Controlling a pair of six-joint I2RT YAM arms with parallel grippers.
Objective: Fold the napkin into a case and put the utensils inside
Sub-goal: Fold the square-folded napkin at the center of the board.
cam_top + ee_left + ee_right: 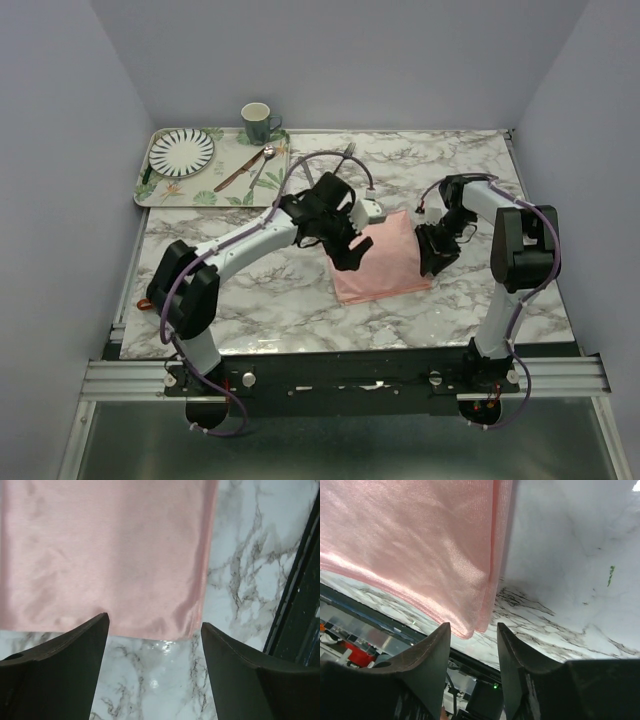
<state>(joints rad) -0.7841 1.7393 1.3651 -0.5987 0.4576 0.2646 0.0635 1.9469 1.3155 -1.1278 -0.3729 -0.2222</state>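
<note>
The salmon-pink napkin point(388, 262) lies folded into a thick rectangle on the marble table between the two arms. My left gripper point(352, 257) is open at its left side; in the left wrist view the cloth's edge point(100, 555) lies just beyond the open fingertips point(100, 622), my left gripper point(155, 626) empty. My right gripper point(436, 256) is open at the napkin's right side; in the right wrist view a folded corner point(445, 555) hangs down between the tips of my right gripper point(472, 626), not pinched. A silver fork point(347, 152) lies at the back. I cannot make out the knife.
A floral tray point(160, 195) at the back left holds a striped plate point(181, 151), a silver spoon point(262, 164) and a brown-handled utensil point(236, 174). A green cup point(256, 122) stands on its back right corner. The table's front edge point(350, 350) is near the napkin.
</note>
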